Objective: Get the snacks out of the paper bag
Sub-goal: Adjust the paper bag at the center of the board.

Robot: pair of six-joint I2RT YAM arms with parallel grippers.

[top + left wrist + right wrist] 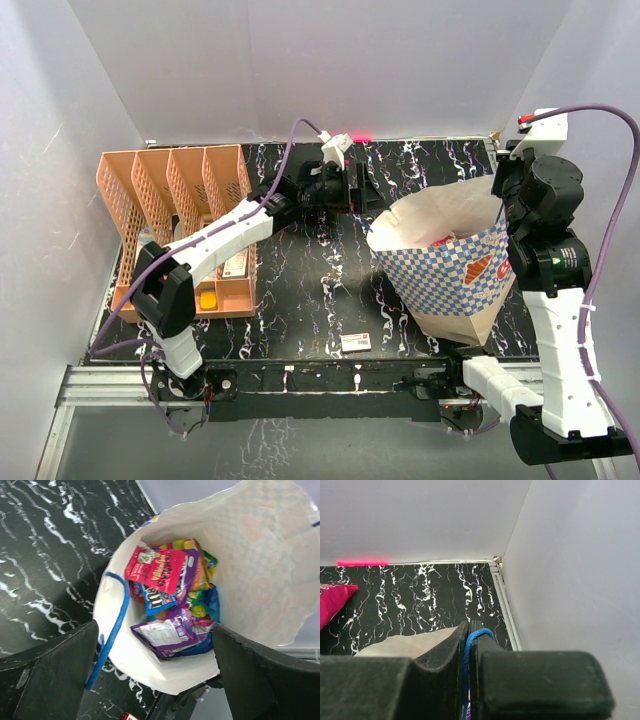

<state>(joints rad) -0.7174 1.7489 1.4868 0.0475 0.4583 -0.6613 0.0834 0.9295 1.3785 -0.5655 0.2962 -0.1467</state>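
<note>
Left wrist view: left fingers (70,655) are spread wide, holding nothing. The paper bag (260,570) mouth sits just past the two fingertips and opens toward them, with the cream inside showing. The snacks (192,605) are piled at the bag bottom, straight ahead of the gap between the fingers. A magenta packet (160,570) lies on top at the far side, with a blue packet (156,601) under it. A purple packet (165,635) lies nearest the fingertips, and yellow and green bits show behind. Every snack in view is inside the bag. A blue cord handle (114,622) sticks out over the bag's rim just beside one finger; cannot tell if it touches.

Right wrist view: right fingers (450,650) are pressed almost together and clamped on a cord loop (476,634), which pokes out past the tips. The cream bag rim lies against the outer side of one finger. Cannot tell if paper is pinched too.

Top external view: the bag stands on the counter (300,290), with its mouth tipped toward the left fingers, which sit apart from the rim. The right fingers are at the opposite side of the rim. A peach divider rack (170,190) is well apart from both sets of fingers. A small white box (356,343) lies on the counter, well apart from both.
</note>
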